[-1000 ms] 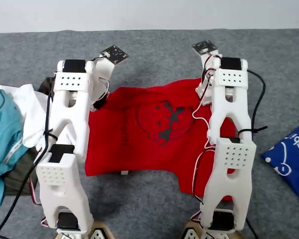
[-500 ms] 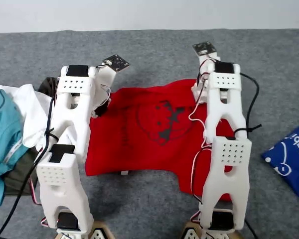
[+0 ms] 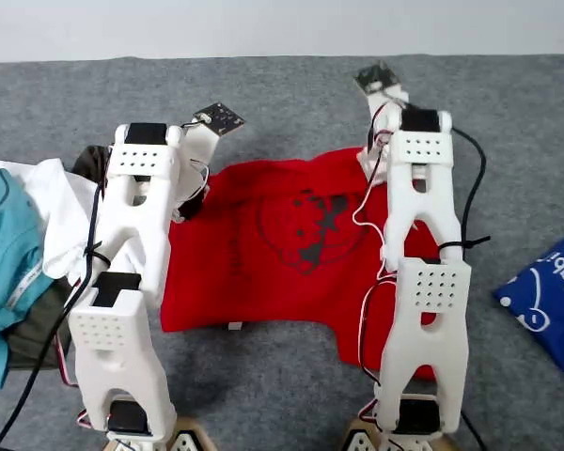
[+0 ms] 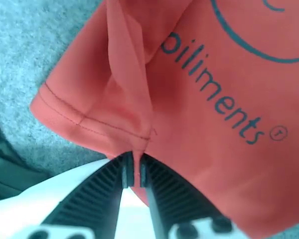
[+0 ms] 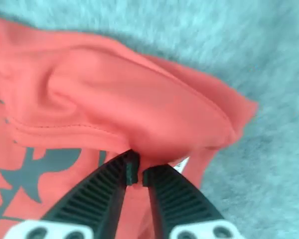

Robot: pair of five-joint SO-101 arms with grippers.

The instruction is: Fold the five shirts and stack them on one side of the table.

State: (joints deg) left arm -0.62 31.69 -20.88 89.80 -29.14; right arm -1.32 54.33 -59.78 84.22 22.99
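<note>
My left gripper (image 4: pixel 132 172) has its jaws pressed together on a raised fold at the hem of the red shirt (image 4: pixel 189 149), the printed cloth spreading beyond the tips. My right gripper (image 5: pixel 135 174) pinches a bunched edge of the same shirt, probably the collar, with a white label (image 5: pixel 181 163) just beside its jaws. The shirt lies on the grey table (image 3: pixel 291 103).
</note>
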